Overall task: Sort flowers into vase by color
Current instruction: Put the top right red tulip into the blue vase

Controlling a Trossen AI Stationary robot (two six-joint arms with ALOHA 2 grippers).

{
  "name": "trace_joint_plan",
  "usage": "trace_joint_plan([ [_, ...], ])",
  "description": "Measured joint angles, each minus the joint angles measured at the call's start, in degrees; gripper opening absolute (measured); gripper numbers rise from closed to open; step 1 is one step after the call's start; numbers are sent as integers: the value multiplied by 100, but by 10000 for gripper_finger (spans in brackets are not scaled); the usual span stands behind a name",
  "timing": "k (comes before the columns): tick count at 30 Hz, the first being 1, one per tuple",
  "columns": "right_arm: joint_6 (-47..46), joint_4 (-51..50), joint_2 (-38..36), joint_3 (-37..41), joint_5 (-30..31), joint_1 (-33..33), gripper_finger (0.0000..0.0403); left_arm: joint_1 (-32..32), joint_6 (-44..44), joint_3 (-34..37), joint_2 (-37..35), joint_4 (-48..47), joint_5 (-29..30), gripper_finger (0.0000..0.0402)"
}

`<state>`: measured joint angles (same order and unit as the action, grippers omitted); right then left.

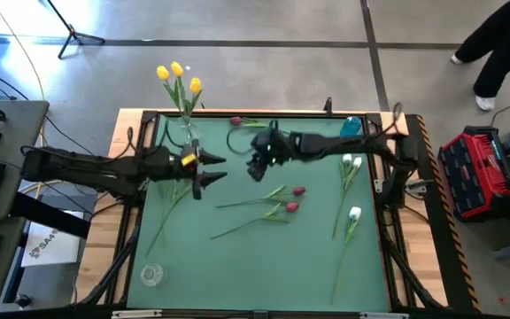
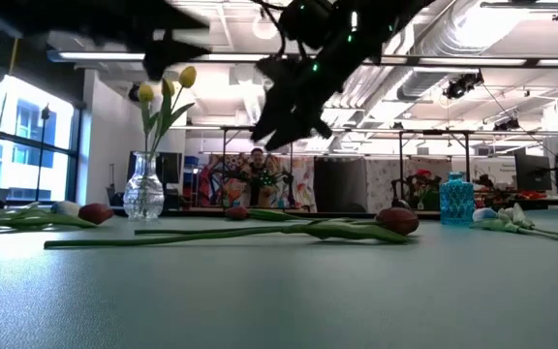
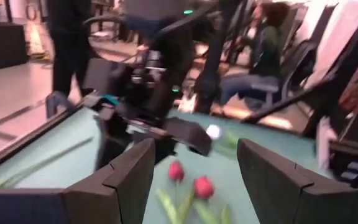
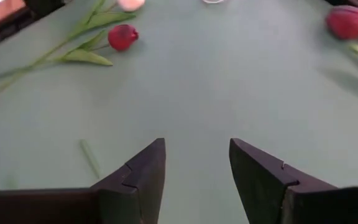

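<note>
Three yellow flowers (image 1: 177, 75) stand with their stems in a clear vase (image 1: 189, 135) at the far left of the green mat; it also shows in the low view (image 2: 143, 189). Two dark red flowers (image 1: 295, 198) lie mid-table, and a third (image 1: 235, 121) lies by the far edge. Three white flowers (image 1: 353, 186) lie at the right. My left gripper (image 1: 222, 168) hovers open beside the clear vase, pointing level toward the red flowers (image 3: 191, 179). My right gripper (image 1: 257, 168) hangs open above the mat, slanting down, left of the red flowers (image 4: 122, 37).
A blue vase (image 1: 352, 127) stands at the far right (image 2: 456, 199). A small clear glass (image 1: 151, 275) sits near the front left corner. The two grippers are close together over the table's middle. People show in the room beyond the table.
</note>
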<state>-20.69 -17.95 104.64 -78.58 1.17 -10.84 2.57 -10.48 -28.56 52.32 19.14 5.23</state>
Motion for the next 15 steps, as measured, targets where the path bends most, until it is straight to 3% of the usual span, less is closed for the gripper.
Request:
trace_joint_plan([
  [3,208,-1051,-139,-716,16,-68,167,135,5,-440,-30,-322,-49,218],
  [8,1053,-2325,-105,-1724,681,-213,167,320,18,-563,5,-448,-172,218],
  [15,1608,-2562,-84,-1409,625,-1037,167,508,114,-559,478,-849,-30,218],
])
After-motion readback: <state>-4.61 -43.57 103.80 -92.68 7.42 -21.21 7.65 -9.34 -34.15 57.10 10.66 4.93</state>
